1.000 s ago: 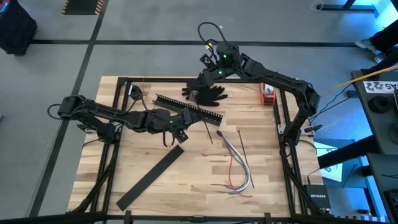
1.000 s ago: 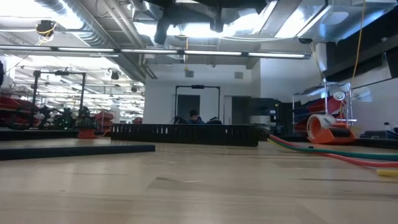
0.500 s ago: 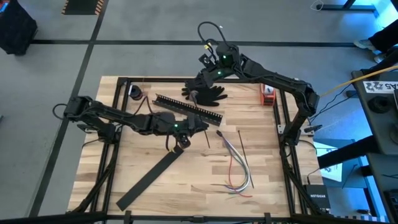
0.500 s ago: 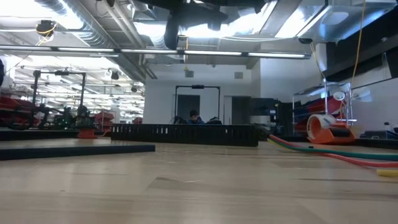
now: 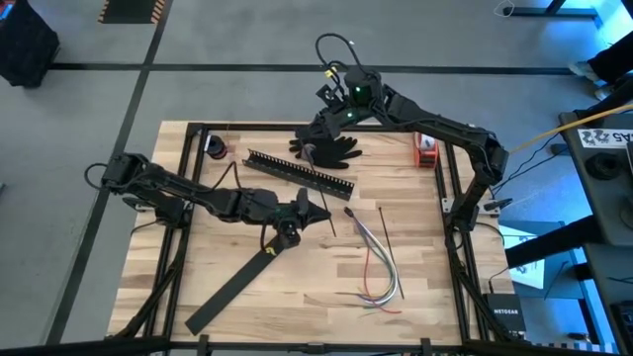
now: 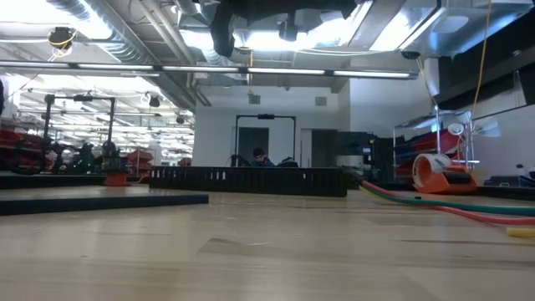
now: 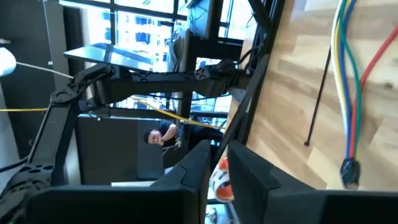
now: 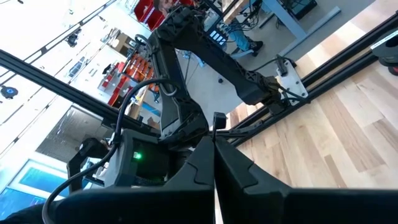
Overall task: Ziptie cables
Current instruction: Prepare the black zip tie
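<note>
The cables point(image 5: 378, 259), a loose bundle of thin grey, white and red wires with a dark plug end point(image 7: 350, 172), lie on the wooden table right of centre. A thin straight dark ziptie point(image 5: 384, 230) lies flat just beyond them, also in the left wrist view point(image 7: 318, 93). A second thin dark strip point(image 5: 331, 222) runs from my right gripper to my left gripper point(image 5: 317, 211). That gripper hangs above the table left of the cables, pointing at them, with a narrow gap point(image 7: 216, 179) and the second strip in it. My right gripper point(image 5: 319, 129) waits shut point(image 8: 214, 163) over the far edge.
A long black comb-slotted bar point(image 5: 299, 173) lies across the far middle and a flat black strip point(image 5: 237, 287) runs toward the near left. A dark splayed object point(image 5: 331, 148) lies under the right arm. An orange tape dispenser point(image 5: 425, 148) stands at the far right.
My left gripper has moved toward the table's near edge, nearer the cables, sinking a little and rolling about its own axis. The cables and both thin strips have stayed where they were.
</note>
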Action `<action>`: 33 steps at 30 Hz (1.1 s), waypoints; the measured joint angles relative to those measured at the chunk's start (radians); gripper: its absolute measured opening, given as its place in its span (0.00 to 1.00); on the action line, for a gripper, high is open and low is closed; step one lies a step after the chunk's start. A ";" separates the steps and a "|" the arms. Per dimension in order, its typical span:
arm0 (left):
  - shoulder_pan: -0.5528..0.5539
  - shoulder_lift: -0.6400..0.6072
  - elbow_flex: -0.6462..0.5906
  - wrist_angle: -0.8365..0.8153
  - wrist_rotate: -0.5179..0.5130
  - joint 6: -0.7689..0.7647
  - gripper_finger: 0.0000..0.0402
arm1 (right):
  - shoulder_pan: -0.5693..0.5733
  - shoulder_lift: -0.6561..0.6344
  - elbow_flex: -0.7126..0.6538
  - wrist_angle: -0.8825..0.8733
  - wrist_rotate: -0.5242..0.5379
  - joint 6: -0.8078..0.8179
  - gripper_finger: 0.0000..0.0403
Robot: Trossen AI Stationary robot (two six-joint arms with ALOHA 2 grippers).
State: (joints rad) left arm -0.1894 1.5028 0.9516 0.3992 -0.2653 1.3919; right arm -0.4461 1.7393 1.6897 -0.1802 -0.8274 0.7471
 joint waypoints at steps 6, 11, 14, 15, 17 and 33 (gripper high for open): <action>-0.001 0.000 0.000 0.001 -0.039 -0.067 0.02 | 0.001 0.000 0.000 0.000 -0.003 -0.014 0.00; -0.005 -0.004 0.000 0.002 -0.098 -0.193 0.00 | 0.001 0.000 0.000 0.000 0.005 -0.024 0.00; -0.007 -0.023 0.000 0.004 -0.120 -0.363 0.00 | 0.001 0.000 0.000 0.000 0.015 -0.067 0.00; -0.008 -0.033 0.000 0.008 -0.134 -0.419 0.00 | 0.001 0.000 0.000 0.000 0.015 -0.083 0.00; -0.009 -0.071 -0.001 0.010 -0.154 -0.535 0.00 | 0.001 0.000 0.000 0.001 0.027 -0.129 0.00; 0.069 -0.372 -0.001 0.000 -0.200 -1.648 0.00 | 0.002 0.000 0.000 0.093 0.155 -0.819 0.00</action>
State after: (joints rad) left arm -0.1204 1.1312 0.9508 0.3992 -0.4653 -0.2562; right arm -0.4438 1.7393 1.6897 -0.0870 -0.6728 -0.0717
